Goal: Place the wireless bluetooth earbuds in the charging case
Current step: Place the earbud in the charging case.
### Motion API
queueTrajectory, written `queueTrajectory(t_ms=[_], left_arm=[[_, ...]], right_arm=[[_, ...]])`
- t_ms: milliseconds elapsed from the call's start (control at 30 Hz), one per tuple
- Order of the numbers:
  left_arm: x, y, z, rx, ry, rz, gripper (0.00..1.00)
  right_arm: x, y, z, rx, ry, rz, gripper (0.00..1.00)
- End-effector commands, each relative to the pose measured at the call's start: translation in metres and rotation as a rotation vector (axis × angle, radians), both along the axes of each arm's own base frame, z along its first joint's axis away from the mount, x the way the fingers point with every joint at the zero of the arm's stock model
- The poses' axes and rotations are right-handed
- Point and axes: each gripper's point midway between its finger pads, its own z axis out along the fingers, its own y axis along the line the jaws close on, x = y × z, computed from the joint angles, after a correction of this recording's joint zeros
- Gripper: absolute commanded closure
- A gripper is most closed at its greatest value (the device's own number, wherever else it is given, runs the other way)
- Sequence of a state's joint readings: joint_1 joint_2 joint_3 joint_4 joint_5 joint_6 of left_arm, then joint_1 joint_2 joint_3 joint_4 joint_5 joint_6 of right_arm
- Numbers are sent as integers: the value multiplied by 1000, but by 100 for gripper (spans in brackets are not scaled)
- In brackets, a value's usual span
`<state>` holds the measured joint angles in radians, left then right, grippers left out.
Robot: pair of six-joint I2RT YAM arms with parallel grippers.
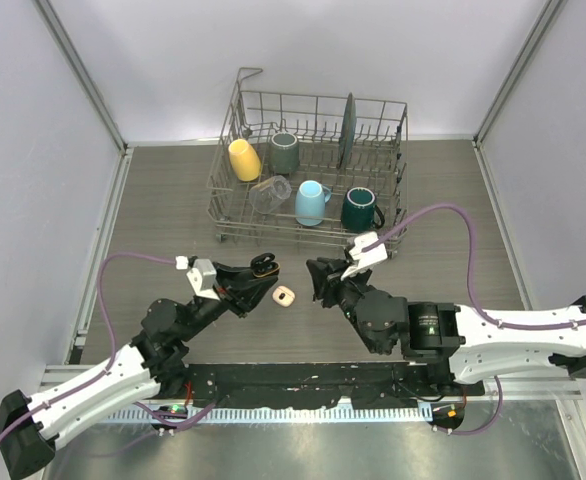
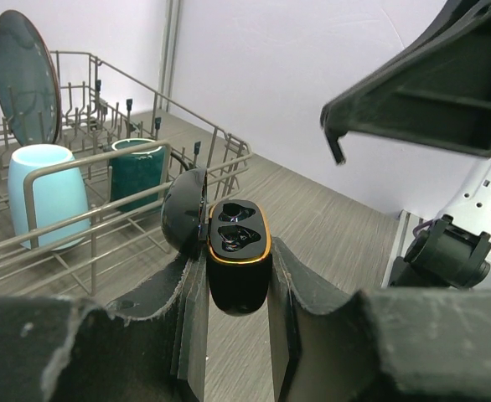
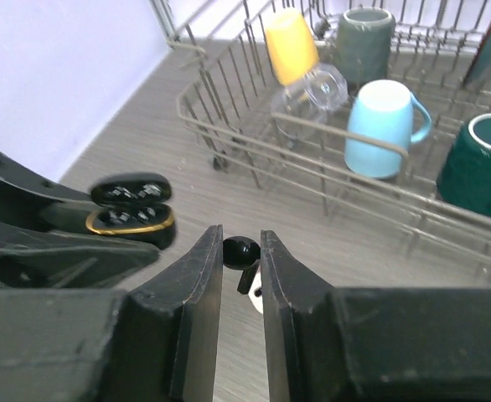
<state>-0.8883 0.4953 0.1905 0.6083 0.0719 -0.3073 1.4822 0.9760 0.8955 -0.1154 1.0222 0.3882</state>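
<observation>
**A:** Your right gripper [image 3: 241, 251] is pinching a black earbud [image 3: 240, 249] with its stem hanging down. Where's the target?

**B:** To its left, near but apart. The charging case [image 3: 131, 219] has its lid open and its rim's long axis crosswise. Your left gripper [image 2: 239, 289] clamps its body. I can't tell what's in the wells.

**A:** Farther out?

**B:** A cream-white piece [image 1: 284, 296] lies on the table beneath. Ahead, the dish rack [image 1: 225, 165] holds mugs [image 3: 381, 126].

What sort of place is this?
Probably a robot test cell, not a kitchen despite the dish rack: bare white panels enclose the table, and two robot arms are mounted at its near edge.
</observation>
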Motion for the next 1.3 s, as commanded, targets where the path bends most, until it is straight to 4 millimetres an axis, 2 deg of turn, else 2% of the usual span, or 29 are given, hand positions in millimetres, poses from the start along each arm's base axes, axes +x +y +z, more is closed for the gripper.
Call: queueTrajectory(t_ms=[0, 33, 133, 367, 700, 1267], left_arm=[[-5, 0, 34, -72, -62, -20, 100], [-7, -1, 35, -73, -69, -30, 100], [-13, -6, 36, -62, -87, -74, 100], [-28, -13, 48, -55, -166, -156, 100], [-27, -14, 56, -36, -215, -147, 100], [-33, -10, 61, -61, -213, -159, 100]], right_arm=[[4, 10, 56, 113, -128, -14, 99], [4, 13, 62, 147, -140, -6, 99], [0, 27, 66, 152, -169, 47, 99], [-14, 56, 68, 158, -195, 192, 99], [-26, 63, 68, 192, -190, 281, 99], [-18, 65, 45, 126, -194, 232, 99]])
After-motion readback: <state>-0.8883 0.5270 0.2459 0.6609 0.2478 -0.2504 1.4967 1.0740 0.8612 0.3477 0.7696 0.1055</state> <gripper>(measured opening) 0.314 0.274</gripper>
